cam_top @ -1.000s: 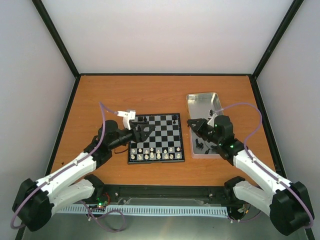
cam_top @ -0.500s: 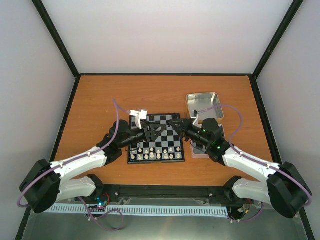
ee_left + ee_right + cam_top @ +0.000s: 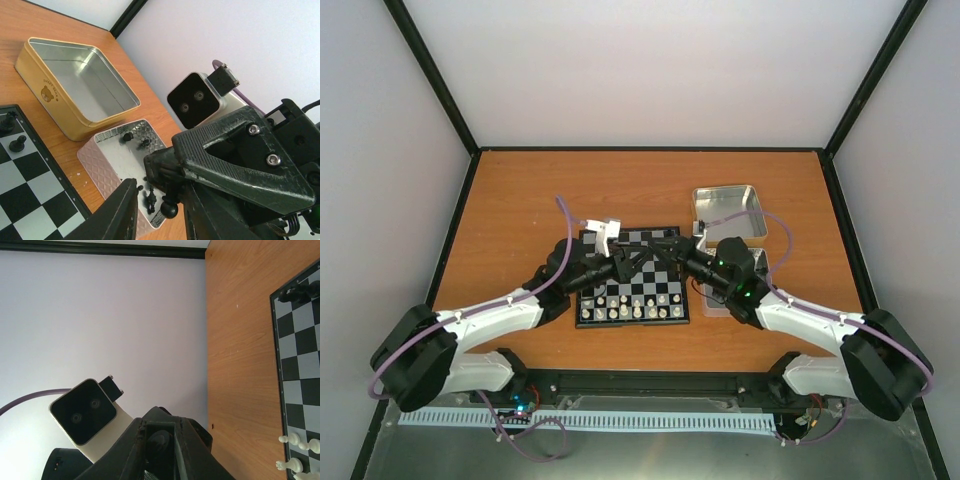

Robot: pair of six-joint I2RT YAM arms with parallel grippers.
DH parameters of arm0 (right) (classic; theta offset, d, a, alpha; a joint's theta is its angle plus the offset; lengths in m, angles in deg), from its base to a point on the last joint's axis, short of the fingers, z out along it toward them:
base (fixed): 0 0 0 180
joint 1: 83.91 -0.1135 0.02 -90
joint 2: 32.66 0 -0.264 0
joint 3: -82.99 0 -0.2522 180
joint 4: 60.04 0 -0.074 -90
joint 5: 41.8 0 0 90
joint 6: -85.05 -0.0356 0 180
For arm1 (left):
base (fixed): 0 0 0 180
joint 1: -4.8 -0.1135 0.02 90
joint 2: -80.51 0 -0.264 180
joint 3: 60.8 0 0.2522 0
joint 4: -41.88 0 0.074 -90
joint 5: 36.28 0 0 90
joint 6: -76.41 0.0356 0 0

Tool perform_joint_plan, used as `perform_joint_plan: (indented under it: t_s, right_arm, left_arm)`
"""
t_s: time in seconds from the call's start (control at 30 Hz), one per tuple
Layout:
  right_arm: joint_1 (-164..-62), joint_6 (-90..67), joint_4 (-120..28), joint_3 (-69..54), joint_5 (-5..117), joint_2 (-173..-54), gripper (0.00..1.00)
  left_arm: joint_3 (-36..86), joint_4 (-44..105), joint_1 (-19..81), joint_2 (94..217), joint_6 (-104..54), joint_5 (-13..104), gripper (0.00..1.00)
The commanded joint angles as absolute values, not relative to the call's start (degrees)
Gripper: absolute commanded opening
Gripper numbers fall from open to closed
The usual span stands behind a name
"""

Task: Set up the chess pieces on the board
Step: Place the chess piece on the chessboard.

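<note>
left wrist: two tins [image 3: 55, 100], one black piece [image 3: 169, 206] pinched by right tool [image 3: 162, 172], left tool [image 3: 160, 194] ajar around it.

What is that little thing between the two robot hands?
A black pawn, seen in the left wrist view: the right gripper pinches it between the left gripper's open fingers.

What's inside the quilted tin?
A few black pieces lie in the tin. The right gripper, holding a pawn, covers part of it, so more could be hidden.
</note>
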State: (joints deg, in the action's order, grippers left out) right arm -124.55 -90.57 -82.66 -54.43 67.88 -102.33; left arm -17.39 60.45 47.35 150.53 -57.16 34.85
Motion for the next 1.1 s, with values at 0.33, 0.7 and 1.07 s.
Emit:
perform_joint_plan:
  t_s: [0.33,0.7,1.07]
  right_arm:
    - [-126.1,-91.9,-85.3,-53.8,68.0,-101.8,0.17]
    - [-125.7,-83.2,-74.6,-52.4,66.5,-97.3,0.40]
    - [-124.6,-47.3,-40.5,-34.0,76.7,-95.8,0.59]
  left_arm:
    - [-18.3,65.6,47.9,148.4,-54.8,34.0,0.09]
    - [-17.3,57.9,47.8,144.9,-49.6,36.3,0.01]
    - [-10.7,39.4,47.8,137.7,-36.2,22.9,0.01]
